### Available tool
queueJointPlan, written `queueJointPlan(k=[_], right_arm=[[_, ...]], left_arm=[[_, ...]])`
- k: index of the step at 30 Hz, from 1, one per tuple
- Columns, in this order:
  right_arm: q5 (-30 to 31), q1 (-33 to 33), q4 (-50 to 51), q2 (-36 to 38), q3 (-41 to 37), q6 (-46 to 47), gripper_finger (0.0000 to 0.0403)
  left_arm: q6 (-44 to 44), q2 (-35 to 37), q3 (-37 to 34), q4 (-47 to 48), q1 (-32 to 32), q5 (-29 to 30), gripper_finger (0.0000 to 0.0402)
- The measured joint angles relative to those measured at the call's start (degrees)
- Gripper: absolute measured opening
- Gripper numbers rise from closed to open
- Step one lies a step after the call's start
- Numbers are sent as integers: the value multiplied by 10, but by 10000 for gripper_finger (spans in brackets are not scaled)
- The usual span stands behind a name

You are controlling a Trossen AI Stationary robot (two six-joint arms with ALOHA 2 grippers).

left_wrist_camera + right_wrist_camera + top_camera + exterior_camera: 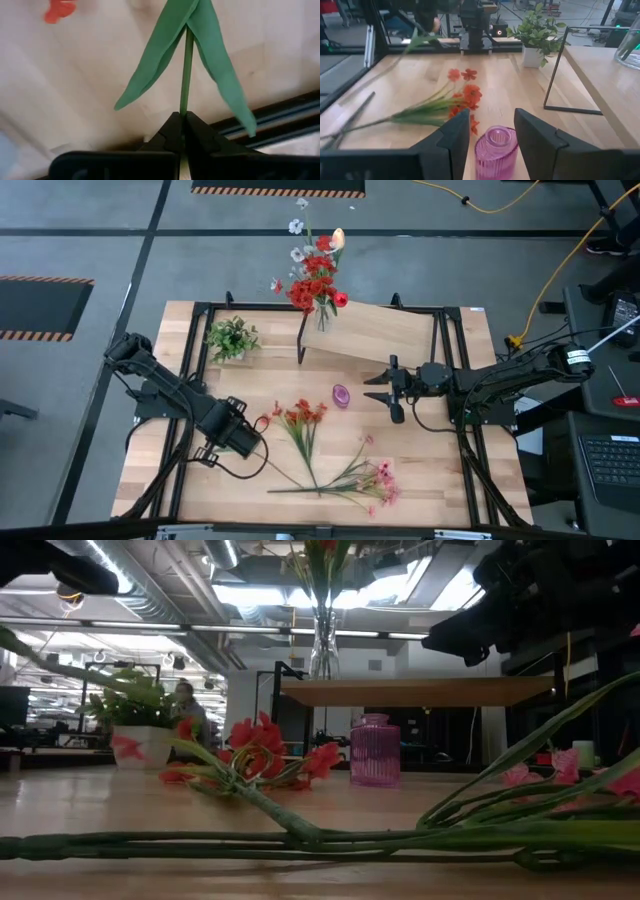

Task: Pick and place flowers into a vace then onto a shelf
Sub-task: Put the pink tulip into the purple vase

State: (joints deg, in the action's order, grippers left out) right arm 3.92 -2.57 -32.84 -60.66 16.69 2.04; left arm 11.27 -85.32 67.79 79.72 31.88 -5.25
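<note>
The left gripper [262, 423] is clamped on a flower stalk [186, 65] — the pink vase [341, 395] sits at two o'clock, beyond and below the half-open fingers of the right gripper [380, 387].

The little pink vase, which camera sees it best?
The low view: the pink vase stands whole, ribbed, beneath the shelf. The right wrist view shows only its top between the fingers; the high view, a small spot; the left wrist, nothing.

No readable text, label, brand, number or sign shows in any view; the floor's striped hazard markings carry no words; nothing on the arms or the table bears legible writing.
</note>
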Motion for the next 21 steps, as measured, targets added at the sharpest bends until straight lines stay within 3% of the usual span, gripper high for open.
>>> queueJointPlan(k=[6,12,21], right_arm=[[-1,0,-11,0,0,65,157],[-2,-13,-6,0,18,49,157],[-2,-40,156,-17,135,51,157]], left_arm=[[-25,0,0,0,-7,87,3],[-70,0,0,-3,-37,153,3],[-216,0,4,-43,-87,284,3]])
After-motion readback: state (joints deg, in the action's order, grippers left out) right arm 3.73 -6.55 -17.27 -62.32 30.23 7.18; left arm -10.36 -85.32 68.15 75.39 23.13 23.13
